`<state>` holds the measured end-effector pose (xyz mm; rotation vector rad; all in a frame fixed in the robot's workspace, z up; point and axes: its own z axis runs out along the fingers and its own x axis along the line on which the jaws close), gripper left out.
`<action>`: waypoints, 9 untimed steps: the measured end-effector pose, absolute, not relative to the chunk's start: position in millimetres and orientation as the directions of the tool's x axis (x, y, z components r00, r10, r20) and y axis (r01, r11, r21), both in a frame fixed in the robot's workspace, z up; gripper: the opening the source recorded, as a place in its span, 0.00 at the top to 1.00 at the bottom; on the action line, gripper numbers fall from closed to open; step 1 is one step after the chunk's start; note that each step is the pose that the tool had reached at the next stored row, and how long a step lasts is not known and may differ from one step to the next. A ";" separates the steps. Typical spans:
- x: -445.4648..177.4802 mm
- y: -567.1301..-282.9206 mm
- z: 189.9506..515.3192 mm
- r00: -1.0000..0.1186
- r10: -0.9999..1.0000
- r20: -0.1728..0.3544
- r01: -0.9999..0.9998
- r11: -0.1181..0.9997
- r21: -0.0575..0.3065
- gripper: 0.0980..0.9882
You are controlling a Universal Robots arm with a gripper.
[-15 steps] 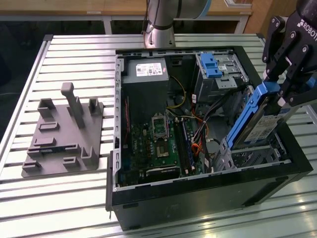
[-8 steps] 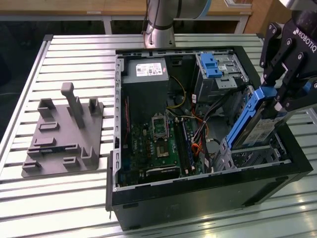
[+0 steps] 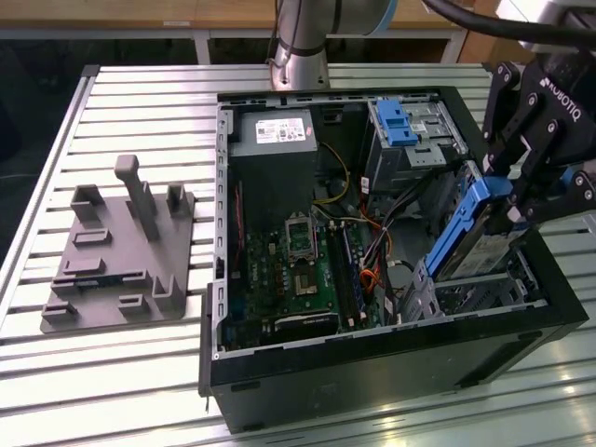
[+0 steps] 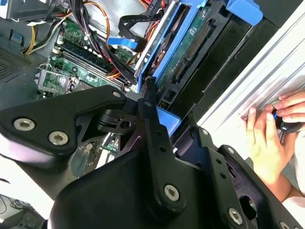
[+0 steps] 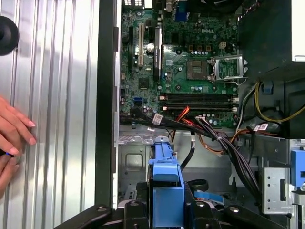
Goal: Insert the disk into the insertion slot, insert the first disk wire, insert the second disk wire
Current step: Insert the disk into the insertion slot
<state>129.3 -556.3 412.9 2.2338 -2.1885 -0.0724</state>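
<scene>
Fingers [image 3: 523, 191] clench the disk [image 3: 470, 237] by its blue carrier, tilted, its lower end at the insertion slot [image 3: 484, 293]. Black cables [image 5: 228, 148] crowd just beside it, and a person's hand [image 5: 14, 129] rests on the tabletop [image 3: 140, 372].

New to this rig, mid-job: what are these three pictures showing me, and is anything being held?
The exterior view looks across a slatted metal table at one robot arm and an open computer case. Both wrist views come from cameras riding on the arm, looking past the gripper into the case. The gripper is shut on the disk, a drive in a blue carrier, held tilted above the insertion slot, the metal cage. A grey fixture plate lies beside the case. A person's hand rests on the table.
</scene>
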 end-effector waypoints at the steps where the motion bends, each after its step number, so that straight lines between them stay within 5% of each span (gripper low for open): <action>1: 129.3 -556.7 411.1 0.020 -1.000 -0.024 -0.999 -0.021 0.042 0.70; 9: 129.3 -557.9 401.9 0.020 -1.000 -0.024 -0.999 -0.021 0.042 0.63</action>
